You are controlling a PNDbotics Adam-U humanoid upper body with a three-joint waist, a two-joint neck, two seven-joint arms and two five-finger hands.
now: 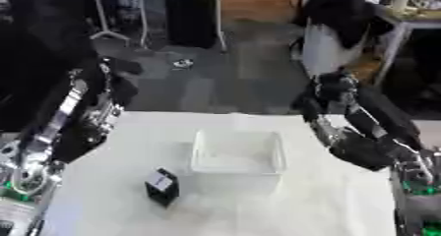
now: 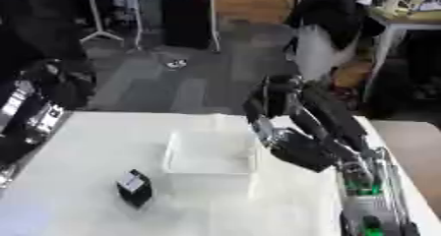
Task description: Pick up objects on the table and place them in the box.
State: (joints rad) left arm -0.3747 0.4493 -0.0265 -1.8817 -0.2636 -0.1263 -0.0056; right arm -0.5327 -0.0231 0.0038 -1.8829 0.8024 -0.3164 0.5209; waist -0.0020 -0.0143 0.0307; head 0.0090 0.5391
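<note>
On the white worktop (image 1: 103,191), a small black box-like object with a white label on its top face (image 1: 162,186) stands just beside the near-left corner of the clear, open-topped plastic box (image 1: 237,154), apart from its wall or only barely so; the views do not settle which. The box looks empty, so by that reading the task's single visible item is not yet placed.

What the coming move turns on is which side the object lies. It sits left of the box, towards the robot's left arm, whose black and silver forearm runs down the left edge of the worktop. The left hand (image 1: 120,75) is raised at the far left, above and beyond the worktop's back edge, well apart from the object; whether its fingers are wide or curled cannot be told. The right hand (image 2: 268,100) hangs at the far right corner of the box, with the whole box between it and the object; its fingers are also unclear, and it holds nothing visible.

The left hand looks the better placed. The object seems slightly taller than wide and turned corner-on, so a descent from above, fingers straddling its narrower sides, seems likely.
</note>
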